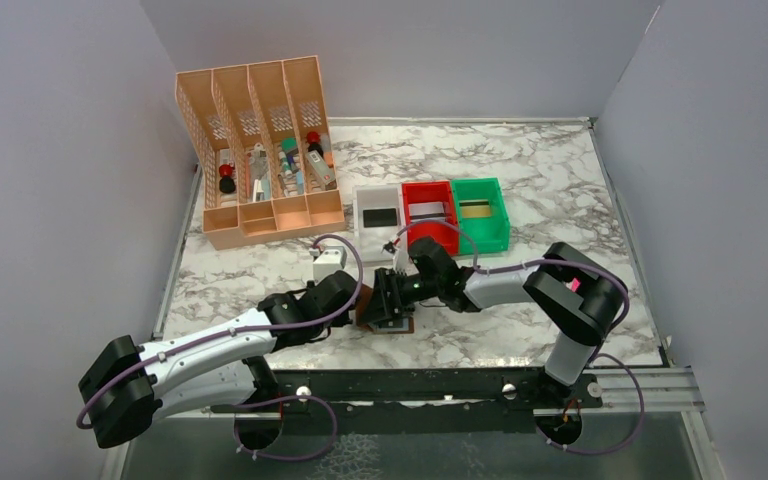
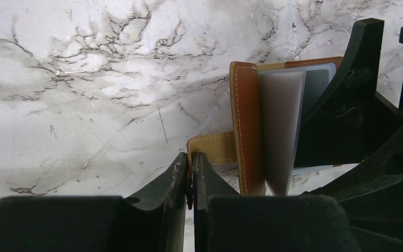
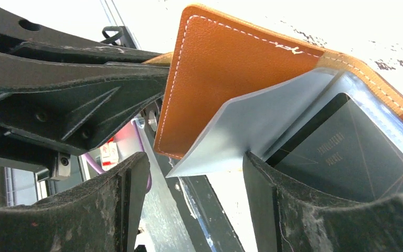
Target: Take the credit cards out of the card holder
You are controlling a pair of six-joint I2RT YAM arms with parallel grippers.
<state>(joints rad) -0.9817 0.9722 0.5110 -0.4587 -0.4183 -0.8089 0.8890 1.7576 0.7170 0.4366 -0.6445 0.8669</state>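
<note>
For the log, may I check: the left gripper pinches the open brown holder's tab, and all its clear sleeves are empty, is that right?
Not quite: the sleeves are not all empty. The right wrist view shows a dark card inside a clear sleeve of the card holder. The left gripper does pinch the open holder's tab.

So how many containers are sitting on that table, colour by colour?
white bin: 1
red bin: 1
green bin: 1
peach slotted rack: 1
Total: 4
</note>
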